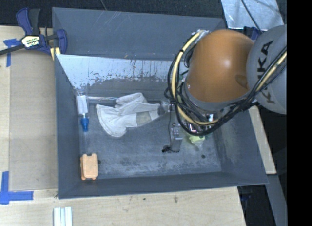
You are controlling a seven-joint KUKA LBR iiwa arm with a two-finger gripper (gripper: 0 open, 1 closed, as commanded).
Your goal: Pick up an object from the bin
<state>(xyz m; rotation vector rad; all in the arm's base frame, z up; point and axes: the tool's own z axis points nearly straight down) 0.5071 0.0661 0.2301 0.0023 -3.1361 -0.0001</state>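
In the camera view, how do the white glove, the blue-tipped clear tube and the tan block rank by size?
1. white glove, clearly the largest.
2 and 3 not ranked: the clear tube is longer but thin, the tan block shorter but wider; overall they look alike.

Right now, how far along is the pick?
Done: the gripper is down in the right half of the bin, beside a small yellow-green thing. In hand: nothing visibly held. Left: grasp and lift. The white glove, syringe and tan block lie untouched on the left.
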